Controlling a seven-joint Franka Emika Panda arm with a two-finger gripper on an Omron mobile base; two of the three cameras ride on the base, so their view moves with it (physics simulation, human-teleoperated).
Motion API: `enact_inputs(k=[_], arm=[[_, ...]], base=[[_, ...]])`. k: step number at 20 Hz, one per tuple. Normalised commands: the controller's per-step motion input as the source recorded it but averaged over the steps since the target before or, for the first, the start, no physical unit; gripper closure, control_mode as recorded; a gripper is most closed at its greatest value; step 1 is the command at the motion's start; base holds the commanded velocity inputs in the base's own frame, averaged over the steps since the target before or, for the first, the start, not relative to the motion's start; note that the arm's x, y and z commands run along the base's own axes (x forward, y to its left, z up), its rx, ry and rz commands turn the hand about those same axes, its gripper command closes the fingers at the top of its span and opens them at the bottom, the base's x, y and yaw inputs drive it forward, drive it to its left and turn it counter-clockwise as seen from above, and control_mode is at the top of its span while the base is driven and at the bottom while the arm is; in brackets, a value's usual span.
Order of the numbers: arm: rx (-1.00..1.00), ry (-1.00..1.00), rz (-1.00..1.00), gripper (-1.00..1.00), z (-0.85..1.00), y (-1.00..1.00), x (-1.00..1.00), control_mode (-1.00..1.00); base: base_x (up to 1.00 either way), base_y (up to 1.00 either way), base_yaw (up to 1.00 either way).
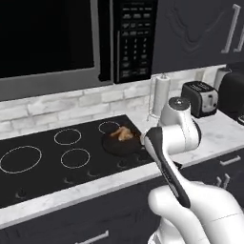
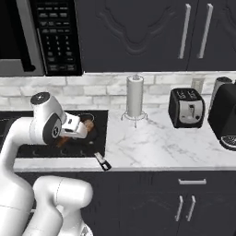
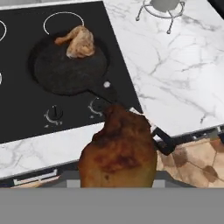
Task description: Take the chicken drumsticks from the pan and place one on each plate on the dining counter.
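A golden-brown chicken drumstick (image 3: 118,153) hangs close in front of the hand camera and hides the finger tips. My gripper (image 2: 81,129) is shut on it, above the front edge of the worktop. Behind it, the black pan (image 3: 70,70) rests on the cooktop's right side with the other drumstick (image 3: 78,41) lying at its far rim. The pan's handle (image 3: 161,141) points out over the worktop edge. The left base view shows the pan (image 1: 119,144) and that drumstick (image 1: 124,134) just left of my arm. The plates and the dining counter are out of view.
The black cooktop (image 1: 47,157) has ring burners to the left of the pan. A paper towel holder (image 2: 135,97), a toaster (image 2: 186,107) and a dark coffee machine (image 2: 226,115) stand on the marble worktop to the right. A microwave (image 1: 47,38) hangs above.
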Motion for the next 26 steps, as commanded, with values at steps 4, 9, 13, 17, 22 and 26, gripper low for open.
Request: enact_inputs(k=[4, 9, 13, 17, 22, 26], arm=[[0.0, 0.0, 0.0, 1.0, 0.0, 0.0, 0.0, 1.0], [0.0, 0.0, 0.0, 1.0, 0.0, 0.0, 0.0, 1.0], [0.0, 0.0, 0.0, 1.0, 0.0, 0.0, 0.0, 1.0], [0.0, 0.0, 0.0, 1.0, 0.0, 0.0, 0.0, 1.0], [0.0, 0.0, 0.0, 1.0, 0.0, 0.0, 0.0, 1.0], [0.0, 0.0, 0.0, 1.0, 0.0, 0.0, 0.0, 1.0]], base=[[0.0, 0.0, -0.95], [0.0, 0.0, -1.0], [0.0, 0.0, -1.0], [0.0, 0.0, -1.0], [0.0, 0.0, -1.0], [0.0, 0.0, -1.0]])
